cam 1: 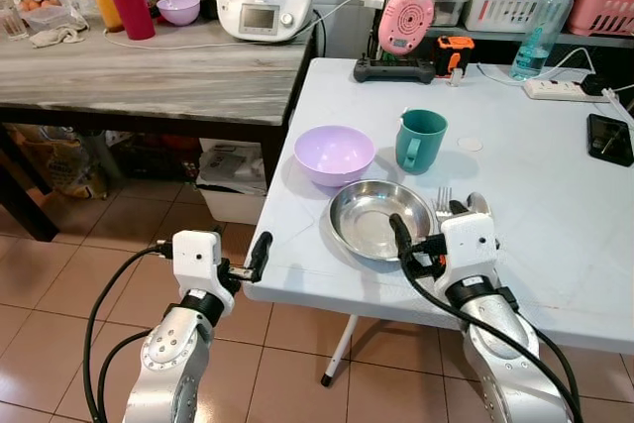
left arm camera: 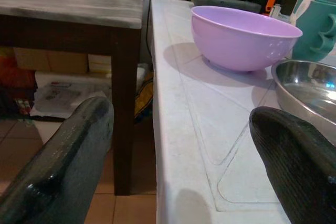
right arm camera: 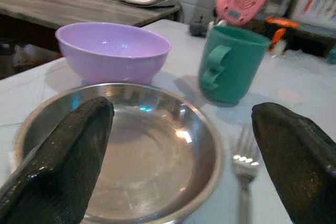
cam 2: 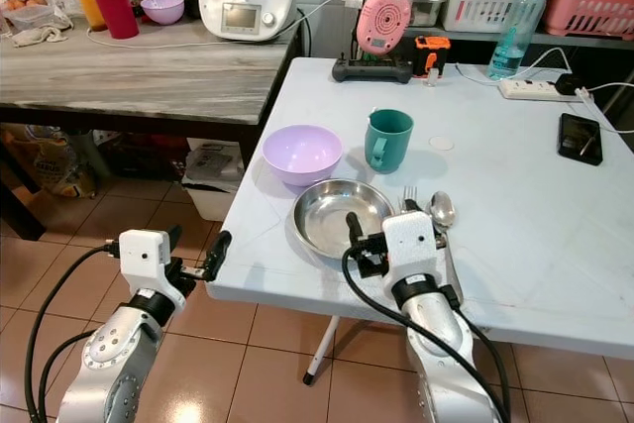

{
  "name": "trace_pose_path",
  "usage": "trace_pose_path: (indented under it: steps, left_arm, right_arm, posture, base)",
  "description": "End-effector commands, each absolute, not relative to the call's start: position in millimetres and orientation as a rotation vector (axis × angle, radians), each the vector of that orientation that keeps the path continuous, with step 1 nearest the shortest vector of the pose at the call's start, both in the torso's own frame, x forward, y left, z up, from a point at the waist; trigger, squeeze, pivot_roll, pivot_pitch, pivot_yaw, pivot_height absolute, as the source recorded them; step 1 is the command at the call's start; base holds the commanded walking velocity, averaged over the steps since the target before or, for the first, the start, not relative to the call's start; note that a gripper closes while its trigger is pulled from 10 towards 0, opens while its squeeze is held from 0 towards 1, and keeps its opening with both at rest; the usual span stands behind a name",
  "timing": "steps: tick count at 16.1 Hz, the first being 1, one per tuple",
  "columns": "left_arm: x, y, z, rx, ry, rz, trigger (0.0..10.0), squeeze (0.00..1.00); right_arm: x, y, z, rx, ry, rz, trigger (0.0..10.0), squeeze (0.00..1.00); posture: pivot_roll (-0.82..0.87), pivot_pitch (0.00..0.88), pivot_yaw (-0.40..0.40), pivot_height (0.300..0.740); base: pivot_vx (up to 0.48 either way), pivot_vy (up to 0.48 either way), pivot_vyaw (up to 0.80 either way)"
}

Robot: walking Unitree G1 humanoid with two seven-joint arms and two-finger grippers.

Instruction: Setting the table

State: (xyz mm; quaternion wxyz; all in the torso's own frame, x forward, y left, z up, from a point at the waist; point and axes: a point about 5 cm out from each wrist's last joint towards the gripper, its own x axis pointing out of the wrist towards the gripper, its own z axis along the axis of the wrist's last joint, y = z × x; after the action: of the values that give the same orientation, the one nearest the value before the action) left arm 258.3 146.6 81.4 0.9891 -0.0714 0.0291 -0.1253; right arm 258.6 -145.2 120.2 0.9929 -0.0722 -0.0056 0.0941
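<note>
Place setting looks near done — right claw released over steel plate, fork beside; left claw released at counter edge — probably retract next.

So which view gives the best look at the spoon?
The right eye view: the spoon lies in full beside the fork, right of the steel plate, past the right gripper. In the left eye view the gripper's wrist covers most of it.

Fork handle behind right tool
</note>
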Motion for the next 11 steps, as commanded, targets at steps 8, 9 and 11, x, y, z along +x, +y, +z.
trace_pose_path:
  steps: [8,9,11]
  left_arm:
    - [256.4,147.2,79.2,-0.135,0.074,-0.267,10.0,0.0]
    - [256.1,147.5,78.8,-0.134,0.076,-0.266,10.0,0.0]
    - [255.8,147.5,78.7,-0.134,0.075,-0.269,10.0,0.0]
  right_arm:
    - [257.9,-146.2,118.9,-0.097,-0.003,0.214,10.0,0.0]
    - [257.9,-146.3,118.8,-0.086,-0.002,0.215,10.0,0.0]
    - [257.9,-147.2,119.2,-0.088,-0.004,0.21,10.0,0.0]
  posture:
    - [-0.21,0.045,0.042,0.74]
    - [-0.21,0.044,0.043,0.74]
    - [-0.21,0.045,0.041,0.74]
  base:
    - [0.305,0.0,0.0]
    - [0.315,0.0,0.0]
    - [0.311,0.0,0.0]
